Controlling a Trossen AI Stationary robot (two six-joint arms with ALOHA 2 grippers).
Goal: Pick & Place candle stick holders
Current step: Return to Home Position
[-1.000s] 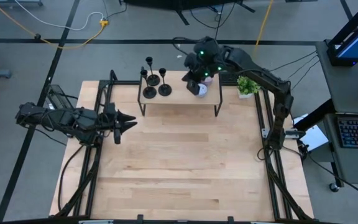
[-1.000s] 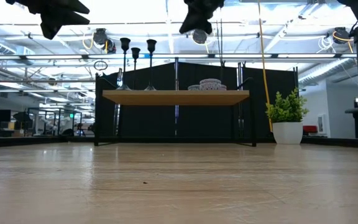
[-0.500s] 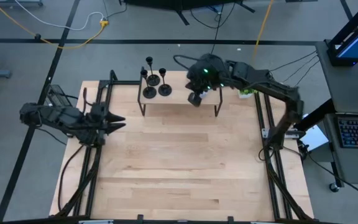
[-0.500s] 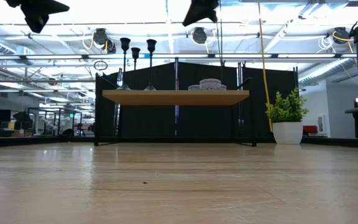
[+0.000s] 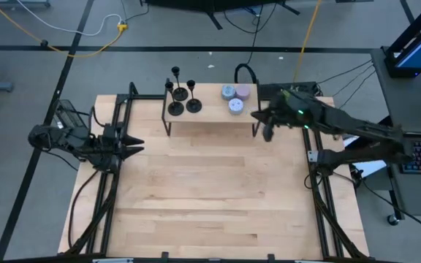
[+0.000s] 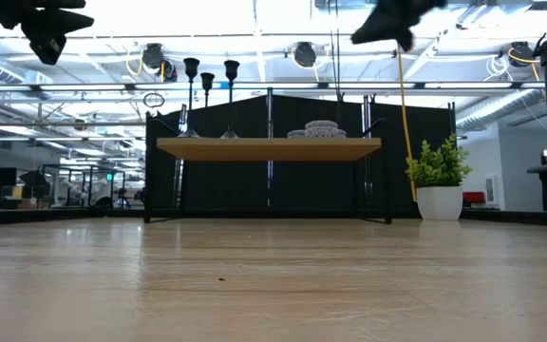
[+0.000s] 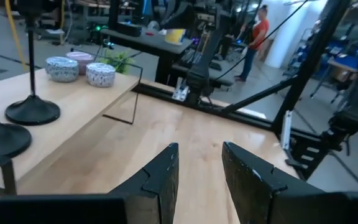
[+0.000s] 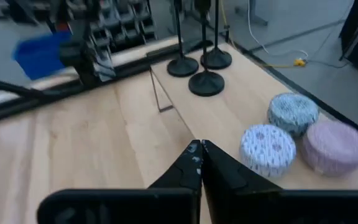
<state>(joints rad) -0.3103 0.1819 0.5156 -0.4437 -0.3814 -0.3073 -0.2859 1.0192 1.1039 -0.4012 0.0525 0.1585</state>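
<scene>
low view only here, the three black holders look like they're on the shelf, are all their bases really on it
observer: Yes. From above, all three candle stick holders stand with their disc bases on the left end of the shelf.
operator: right hand holding anything
observer: No. Its wrist view shows the right hand shut, fingers together on nothing.
operator: and the left
observer: The left hand is open and empty, near the left side of the table, apart from the shelf.
</scene>
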